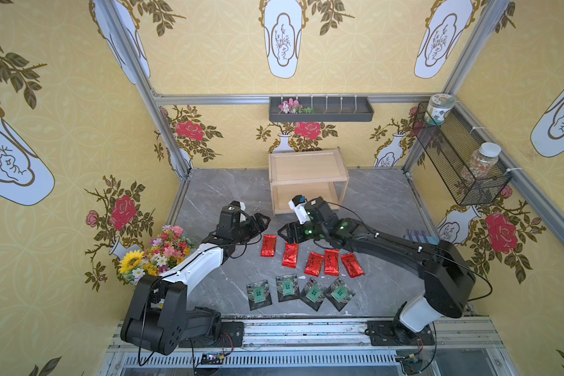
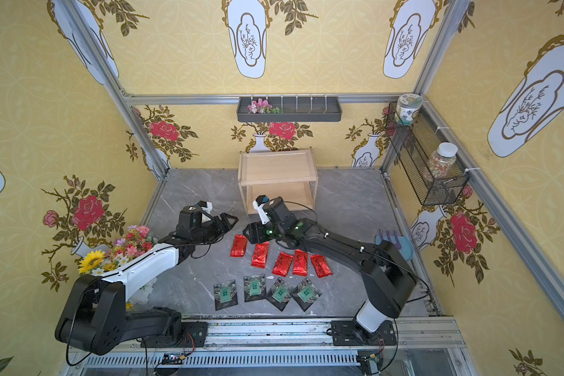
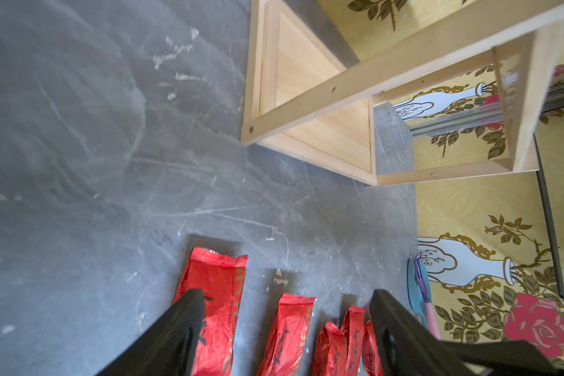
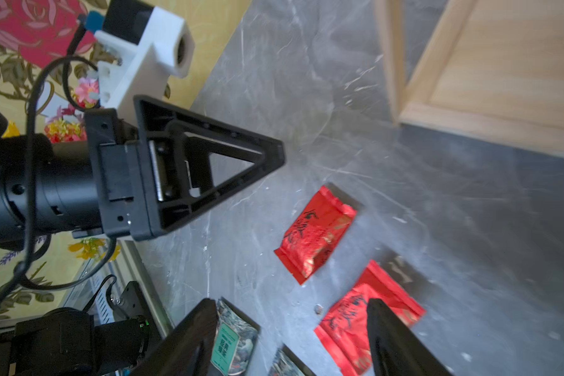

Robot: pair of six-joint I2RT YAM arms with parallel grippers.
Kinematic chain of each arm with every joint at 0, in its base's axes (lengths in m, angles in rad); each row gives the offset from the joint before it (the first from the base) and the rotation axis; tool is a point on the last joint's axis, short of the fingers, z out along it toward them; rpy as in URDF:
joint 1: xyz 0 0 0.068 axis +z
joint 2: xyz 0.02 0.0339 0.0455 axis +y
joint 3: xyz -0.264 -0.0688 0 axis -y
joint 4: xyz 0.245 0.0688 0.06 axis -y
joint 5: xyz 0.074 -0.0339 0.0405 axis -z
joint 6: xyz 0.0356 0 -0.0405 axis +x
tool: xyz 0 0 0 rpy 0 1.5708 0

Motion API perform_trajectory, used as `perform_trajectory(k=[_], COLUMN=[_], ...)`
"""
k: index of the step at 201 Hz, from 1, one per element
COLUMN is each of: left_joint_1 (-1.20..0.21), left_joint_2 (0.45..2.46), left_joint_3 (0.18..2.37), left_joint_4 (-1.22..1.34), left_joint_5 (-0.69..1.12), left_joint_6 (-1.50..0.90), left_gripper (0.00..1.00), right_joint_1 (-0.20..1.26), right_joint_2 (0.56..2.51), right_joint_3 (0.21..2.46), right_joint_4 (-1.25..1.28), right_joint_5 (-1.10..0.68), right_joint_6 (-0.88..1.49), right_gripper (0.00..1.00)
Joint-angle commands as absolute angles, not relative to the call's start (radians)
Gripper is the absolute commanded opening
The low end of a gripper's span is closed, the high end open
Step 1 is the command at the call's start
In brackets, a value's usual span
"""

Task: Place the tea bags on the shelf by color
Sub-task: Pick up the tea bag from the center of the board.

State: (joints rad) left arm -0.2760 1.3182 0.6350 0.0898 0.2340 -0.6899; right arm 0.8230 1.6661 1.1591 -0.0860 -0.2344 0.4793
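Jaws of both grippers stand wide apart, holding nothing. The left gripper [image 1: 263, 222] and right gripper [image 1: 284, 235] hang tip to tip, near each other, in front of the shelf [image 1: 308, 169]. Just past them from the shelf lie five red tea bags [image 1: 314, 263] in a row on the grey table [image 1: 372, 201]; four dark, green-labelled tea bags [image 1: 287, 288] lie in a row farther still from the shelf
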Motion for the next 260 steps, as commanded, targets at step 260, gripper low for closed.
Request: perform_trajectory(k=[260], left_joint_1=[-0.239], left_joint_2=[1.459], left_joint_3=[0.409], left_joint_4=[0.380], left_joint_5=[0.424], left_joint_6=[-0.815], left_gripper=[0.53], right_joint_1=[0.805], right_joint_2=[2.043], right_joint_3=[1.258], right_joint_4=[0.066], right_joint_5=[-0.327], right_joint_6=[0.704], right_gripper=[0.42])
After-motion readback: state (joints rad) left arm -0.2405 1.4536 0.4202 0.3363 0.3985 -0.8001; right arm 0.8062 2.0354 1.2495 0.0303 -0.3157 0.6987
